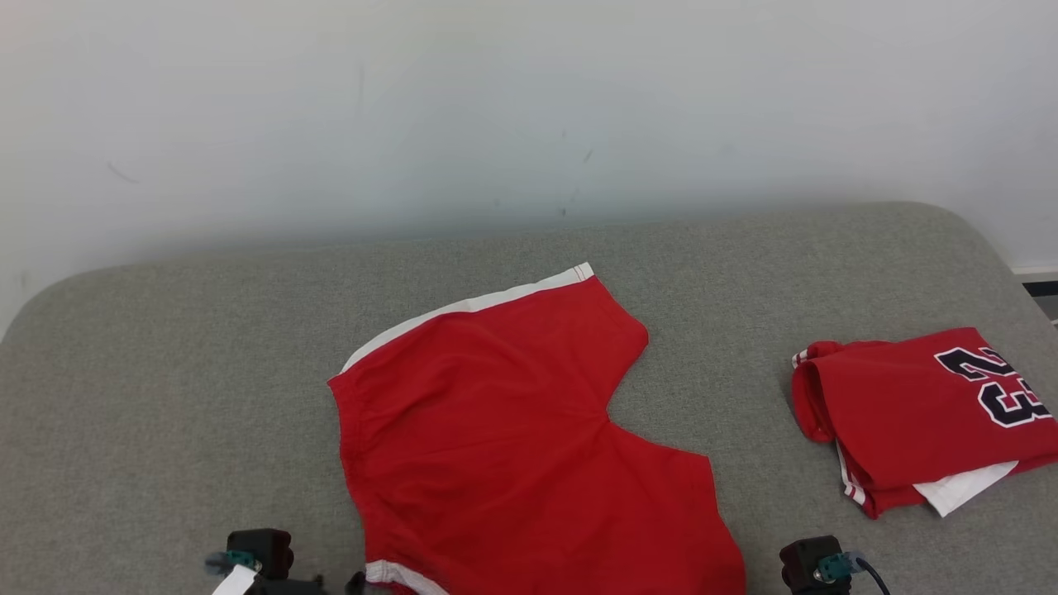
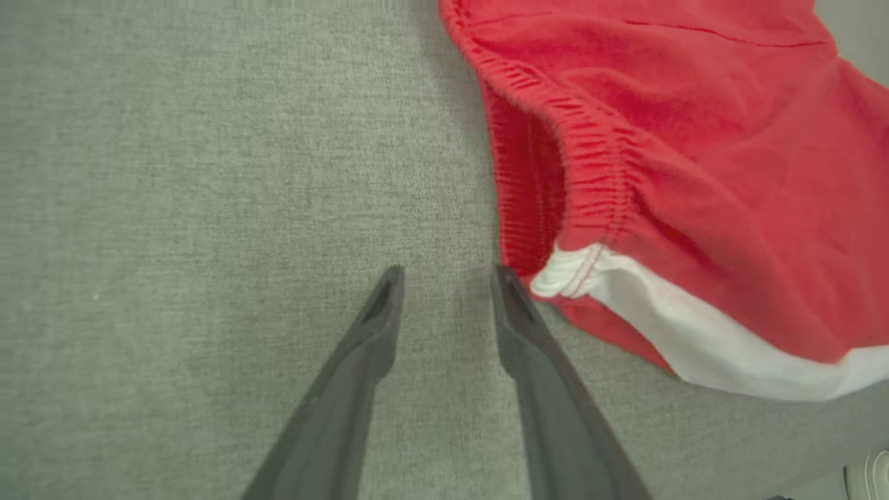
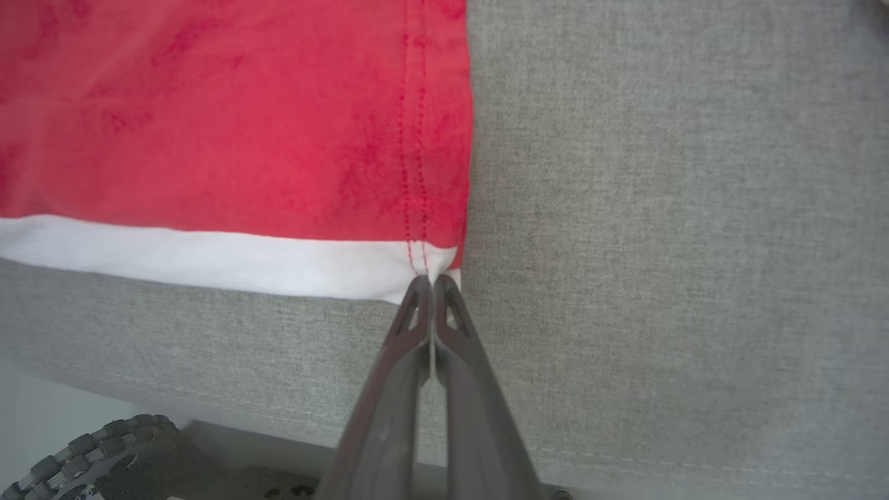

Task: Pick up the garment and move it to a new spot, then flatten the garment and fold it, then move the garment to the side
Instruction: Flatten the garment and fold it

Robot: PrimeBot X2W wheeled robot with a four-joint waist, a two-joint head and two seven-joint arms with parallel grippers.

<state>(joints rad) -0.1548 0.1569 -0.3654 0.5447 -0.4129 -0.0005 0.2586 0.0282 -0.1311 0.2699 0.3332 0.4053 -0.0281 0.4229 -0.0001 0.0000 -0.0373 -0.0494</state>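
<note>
The right gripper [image 3: 432,281] seemingly pinches red shorts' [image 3: 208,118] hem corner [image 3: 417,267]; left gripper [image 2: 444,274], narrowly parted, faces open cushion [image 2: 173,208] beside the waistband [image 2: 590,180].

Red shorts [image 1: 496,413] with white stripes, a red jersey [image 1: 901,413] with white-edged black numerals, grey woven tabletop [image 1: 165,372].

Counted one pair of red shorts [image 1: 496,430], with two white side stripes. Counted one folded red jersey [image 1: 917,413], bearing two dark digits, and one white fabric corner [image 1: 963,487] poking from beneath it. Saw one grey padded surface [image 1: 165,372] under both garments. Tallied two hands: one left hand [image 2: 444,278] and one right hand [image 3: 432,281], each with two dark fingers [image 2: 361,347].
</note>
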